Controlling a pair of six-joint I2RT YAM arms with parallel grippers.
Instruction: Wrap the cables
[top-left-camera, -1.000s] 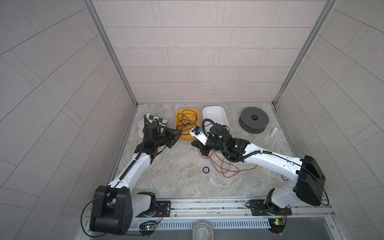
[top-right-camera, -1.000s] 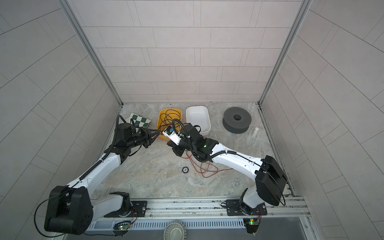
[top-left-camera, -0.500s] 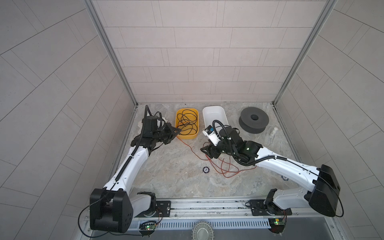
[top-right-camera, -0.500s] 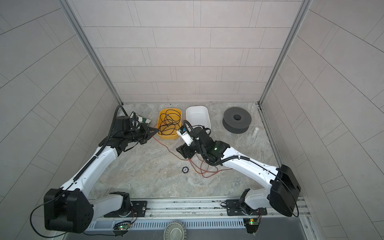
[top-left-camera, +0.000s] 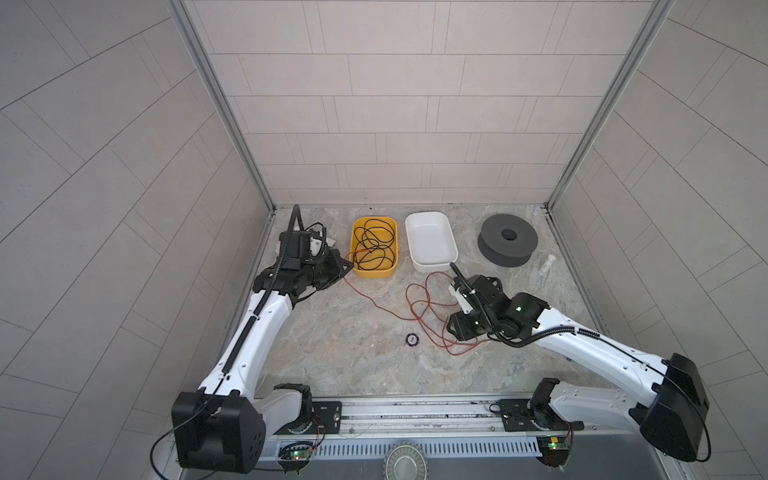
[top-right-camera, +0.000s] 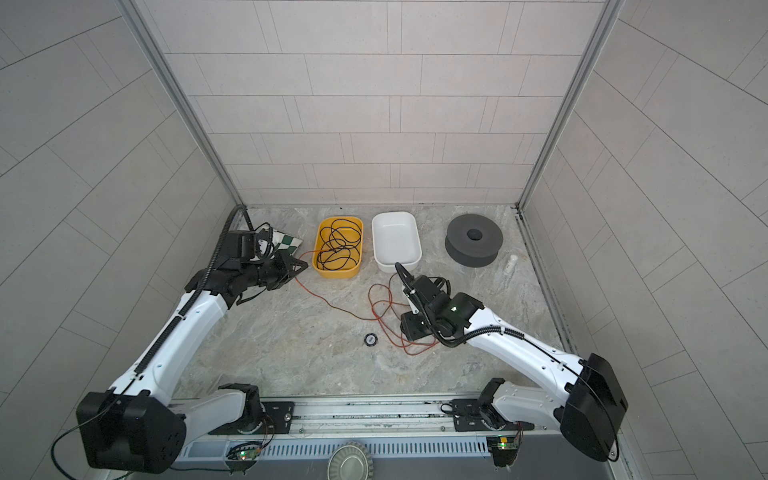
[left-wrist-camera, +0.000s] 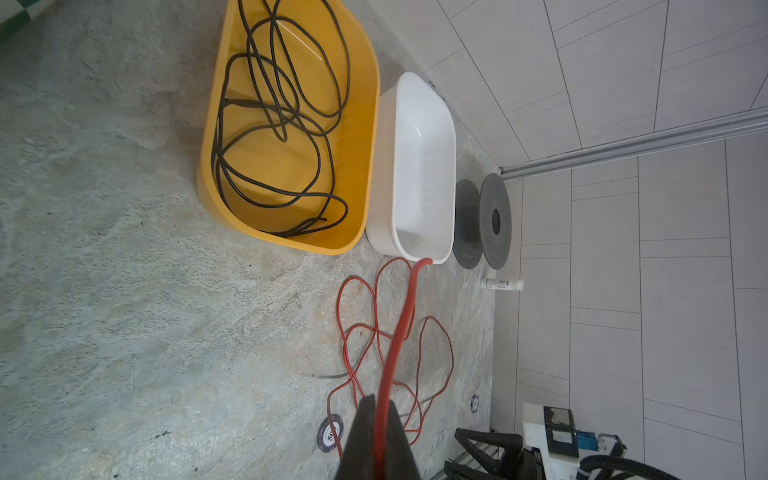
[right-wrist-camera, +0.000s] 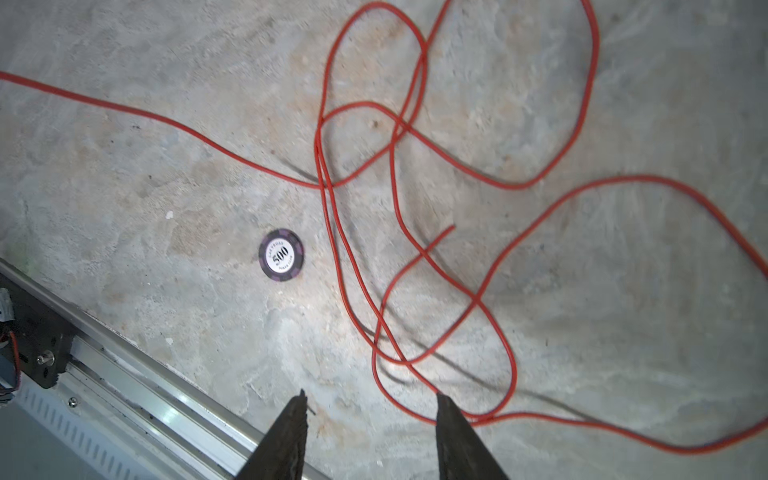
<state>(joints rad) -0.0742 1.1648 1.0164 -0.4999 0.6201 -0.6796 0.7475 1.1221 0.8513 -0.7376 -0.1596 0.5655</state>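
The cables are one thin red wire (top-left-camera: 419, 299) lying in loose loops on the marble floor mid-table, seen in both top views (top-right-camera: 376, 297). One strand runs left from the loops up to my left gripper (top-left-camera: 347, 266), which hovers beside the yellow tray. In the left wrist view that gripper (left-wrist-camera: 380, 405) is shut on the red wire (left-wrist-camera: 399, 324). My right gripper (top-left-camera: 455, 328) hangs over the loops' right side. In the right wrist view it (right-wrist-camera: 370, 399) is open and holds nothing, and the wire (right-wrist-camera: 166, 120) passes just under one fingertip (right-wrist-camera: 446, 409).
The yellow tray (top-left-camera: 374, 272) holds a coiled black cable (top-left-camera: 374, 245). Beside it is a white tray (top-left-camera: 430, 266), then a grey spool (top-left-camera: 507, 245) and a small white tube (top-left-camera: 546, 264). A poker chip (top-left-camera: 411, 339) lies left of the loops. A checkered card (top-right-camera: 286, 243) sits behind the left gripper.
The grippers were close together mid-table. The right one has opened, let go of the wire and drawn back right. The left one has pulled a strand slightly left, away from the yellow tray.
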